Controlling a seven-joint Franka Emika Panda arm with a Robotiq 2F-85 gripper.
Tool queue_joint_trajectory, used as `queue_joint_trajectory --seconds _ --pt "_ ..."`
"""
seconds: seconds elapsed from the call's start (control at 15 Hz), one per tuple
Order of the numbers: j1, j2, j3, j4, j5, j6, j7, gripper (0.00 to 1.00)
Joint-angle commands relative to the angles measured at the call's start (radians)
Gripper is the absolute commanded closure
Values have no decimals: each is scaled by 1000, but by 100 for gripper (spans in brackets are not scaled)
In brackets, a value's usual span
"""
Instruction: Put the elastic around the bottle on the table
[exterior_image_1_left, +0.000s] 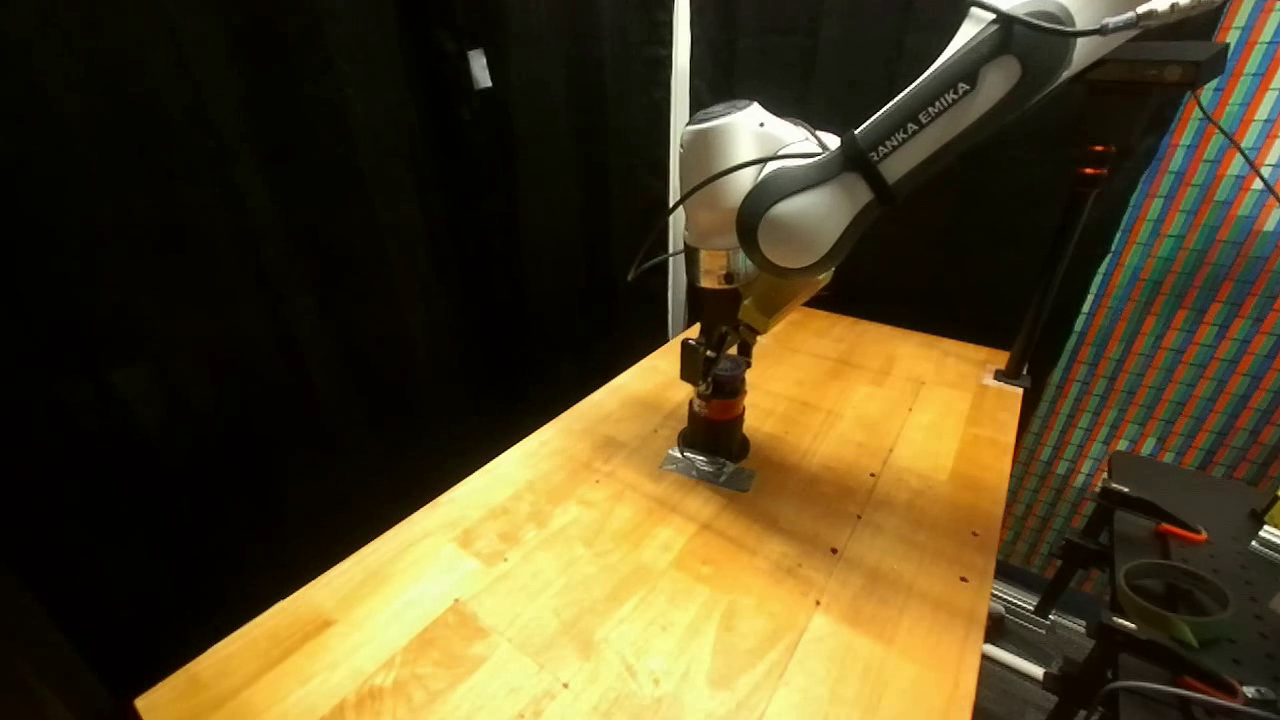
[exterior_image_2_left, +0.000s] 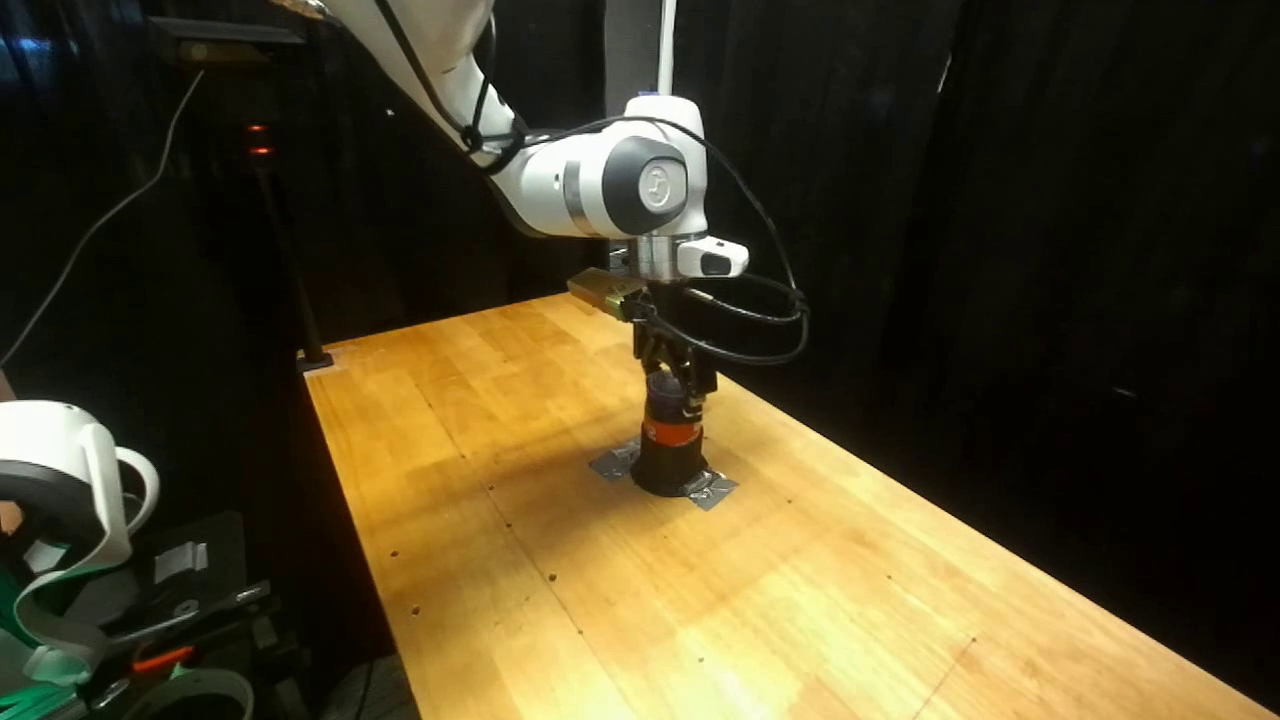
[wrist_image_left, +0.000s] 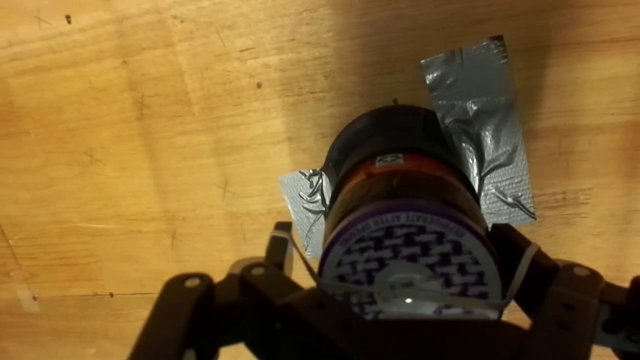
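My arm (exterior_image_1_left: 930, 130) slopes down toward bottle (exterior_image_2_left: 672, 432), then folds at the wrist so the tool end pts approx. straight down, directly above bottle in both exterior views. Cable (exterior_image_2_left: 798, 304) bows out from the wrist, higher than bottle & off to its side.

Gripper (wrist_image_left: 400, 247) is spread wide, not clamped on bottle: fingers (wrist_image_left: 537, 277) stand one on each side of its lid (wrist_image_left: 410, 250). In wrist view there's a visible gap b/w one finger & the lid; the other is right at the lid edge, can't tell from here if it touches. In an exterior view one finger (exterior_image_2_left: 700, 382) overlaps the edge of bottle's dark upper part; exact tip ht vs bottle is hard for me to judge.

Elastic (wrist_image_left: 440, 297) is looped on both fingers nr the tips, stretched b/w them, w/ the run I can see crossing over bottle's lid. Can't tell if it rests on the lid; rest of the loop is hidden.

Bottle's upright in a black base (exterior_image_2_left: 668, 468) on table (exterior_image_1_left: 640, 600); orange shows just above the base, purple/white lid on top. Grey tape (wrist_image_left: 477, 90) lies on two sides of bottle, stuck over the base's edge & onto table.
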Motion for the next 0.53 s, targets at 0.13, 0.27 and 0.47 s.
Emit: queue_joint_trajectory --seconds 0.13,0.27,0.47 --pt "-7 -117 6 -159 14 6 -19 0" --pt "-10 -137 8 -199 14 10 -20 0" --pt "-8 -172 8 -257 9 21 -12 34"
